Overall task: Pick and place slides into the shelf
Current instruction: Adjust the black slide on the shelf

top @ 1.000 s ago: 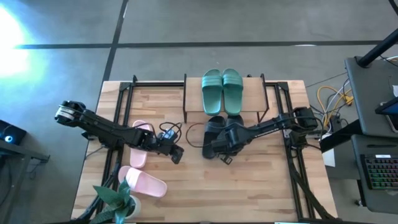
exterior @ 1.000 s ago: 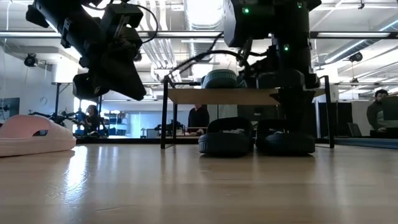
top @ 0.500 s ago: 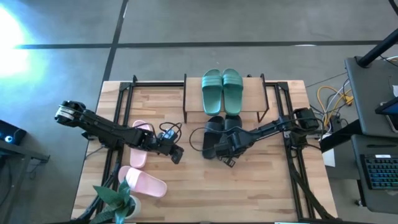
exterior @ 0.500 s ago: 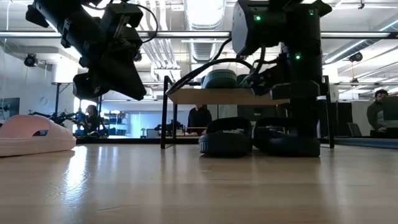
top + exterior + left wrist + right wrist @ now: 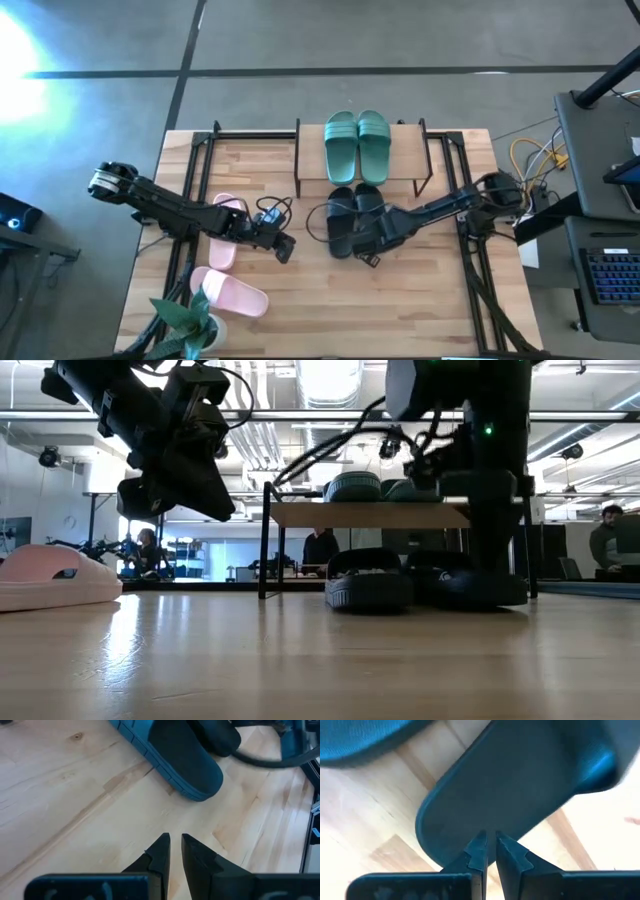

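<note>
Black pair (image 5: pixel 350 220): on worktop (image 5: pixel 420 290), toes under shelf (image 5: pixel 400 170) front edge. Judged light, rubbery, flexible; strap best hold. Teal pair (image 5: pixel 357 145) on shelf top. Pink slides (image 5: pixel 230 290) close together at left. Right gripper (image 5: pixel 372 240) at black heel, fingers nearly together, nothing visibly between. Left gripper (image 5: pixel 283 247) fingers narrow, empty. Shelf legs restrict entry; front worktop open.
</note>
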{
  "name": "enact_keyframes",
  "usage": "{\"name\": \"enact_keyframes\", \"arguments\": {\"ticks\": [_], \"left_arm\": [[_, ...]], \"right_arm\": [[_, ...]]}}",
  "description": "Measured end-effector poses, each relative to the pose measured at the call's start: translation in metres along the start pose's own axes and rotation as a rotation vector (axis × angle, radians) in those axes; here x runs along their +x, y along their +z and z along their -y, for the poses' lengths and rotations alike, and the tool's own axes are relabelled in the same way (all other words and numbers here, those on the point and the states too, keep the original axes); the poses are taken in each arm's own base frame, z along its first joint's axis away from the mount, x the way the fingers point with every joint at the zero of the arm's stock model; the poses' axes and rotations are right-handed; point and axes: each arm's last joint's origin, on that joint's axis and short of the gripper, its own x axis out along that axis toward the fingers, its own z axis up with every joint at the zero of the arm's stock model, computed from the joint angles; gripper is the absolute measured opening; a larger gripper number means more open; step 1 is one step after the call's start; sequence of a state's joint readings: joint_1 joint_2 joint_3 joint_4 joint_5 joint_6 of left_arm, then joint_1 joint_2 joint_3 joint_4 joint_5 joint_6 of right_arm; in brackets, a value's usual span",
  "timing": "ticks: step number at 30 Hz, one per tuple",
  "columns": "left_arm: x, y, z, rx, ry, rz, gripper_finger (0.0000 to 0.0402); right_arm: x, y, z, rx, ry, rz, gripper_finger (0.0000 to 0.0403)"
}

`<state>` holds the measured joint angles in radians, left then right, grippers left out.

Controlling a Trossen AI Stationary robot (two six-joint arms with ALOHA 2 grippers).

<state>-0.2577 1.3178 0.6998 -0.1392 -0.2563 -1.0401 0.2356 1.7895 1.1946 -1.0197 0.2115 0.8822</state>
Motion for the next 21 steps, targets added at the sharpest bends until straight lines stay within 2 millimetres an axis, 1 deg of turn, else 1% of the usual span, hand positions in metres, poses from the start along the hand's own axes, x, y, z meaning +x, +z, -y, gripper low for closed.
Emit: {"name": "enact_keyframes", "arguments": {"ticks": [6, 8, 11, 14, 16, 18, 21], "left_arm": [[0.000, 0.000, 0.000, 0.000, 0.008, 0.015, 0.0033], [0.000, 0.001, 0.000, 0.000, 0.014, 0.026, 0.0033], [0.000, 0.001, -0.002, 0.029, 0.032, 0.050, 0.0033], [0.004, 0.001, -0.002, 0.134, 0.058, 0.084, 0.0033], [0.011, 0.000, -0.002, 0.253, 0.078, 0.108, 0.0033], [0.023, -0.001, 0.002, 0.407, 0.062, 0.137, 0.0033], [0.046, -0.006, 0.005, 0.611, 0.042, 0.170, 0.0033]], "right_arm": [[-0.026, 0.000, 0.011, 0.043, 0.043, 0.101, 0.0027], [-0.039, -0.002, 0.017, 0.075, 0.047, 0.170, 0.0027], [-0.063, -0.006, 0.028, 0.122, 0.051, 0.309, 0.0027], [-0.087, -0.013, 0.039, 0.153, 0.074, 0.436, 0.0027], [-0.100, -0.019, 0.046, 0.143, 0.087, 0.502, 0.0027], [-0.111, -0.025, 0.052, 0.134, 0.097, 0.556, 0.0027], [-0.124, -0.034, 0.058, 0.135, 0.118, 0.617, 0.0027]]}}
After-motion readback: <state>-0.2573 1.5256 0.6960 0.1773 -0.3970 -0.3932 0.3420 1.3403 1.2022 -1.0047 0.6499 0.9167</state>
